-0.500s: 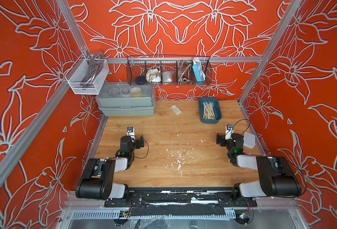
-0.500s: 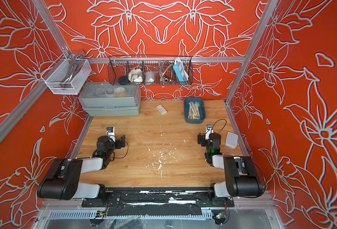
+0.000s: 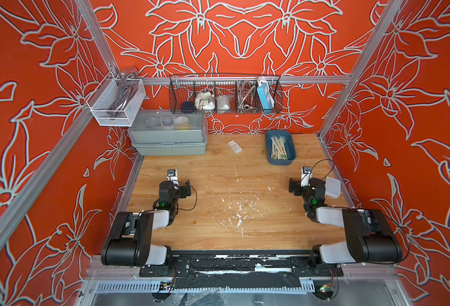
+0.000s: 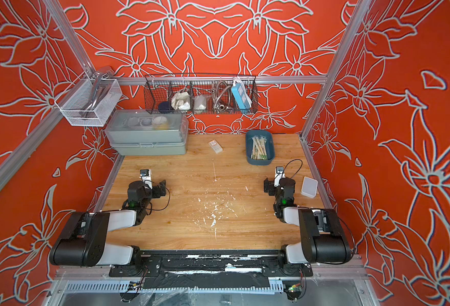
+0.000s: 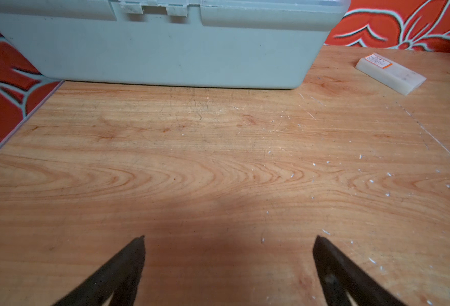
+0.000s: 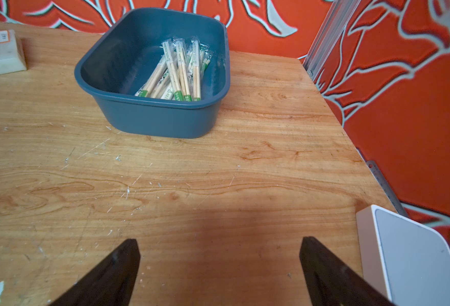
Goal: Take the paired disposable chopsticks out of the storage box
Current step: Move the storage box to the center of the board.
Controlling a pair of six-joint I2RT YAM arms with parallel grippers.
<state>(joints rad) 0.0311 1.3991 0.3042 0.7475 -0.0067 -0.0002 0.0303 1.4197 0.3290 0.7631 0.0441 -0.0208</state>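
The storage box [image 3: 268,155] [image 4: 249,156] is a dark teal open tray at the back right of the wooden table. The paired disposable chopsticks [image 3: 279,148] [image 4: 258,149] lie loose inside it, in clear sleeves with green bands. In the right wrist view the storage box [image 6: 152,116] stands well ahead of my right gripper [image 6: 218,239], with the chopsticks [image 6: 177,74] heaped up against its near rim. That gripper is open, over bare wood. My left gripper [image 5: 229,238] is open too, low over the table's left side, far from the box.
A grey lidded case [image 3: 169,137] [image 5: 165,53] stands at the back left. A small white block with an orange label [image 3: 234,146] [image 5: 390,75] lies between case and box. A flat white box [image 3: 333,186] [image 6: 414,259] lies beside my right gripper. Wire baskets [image 3: 225,95] hang on the back wall.
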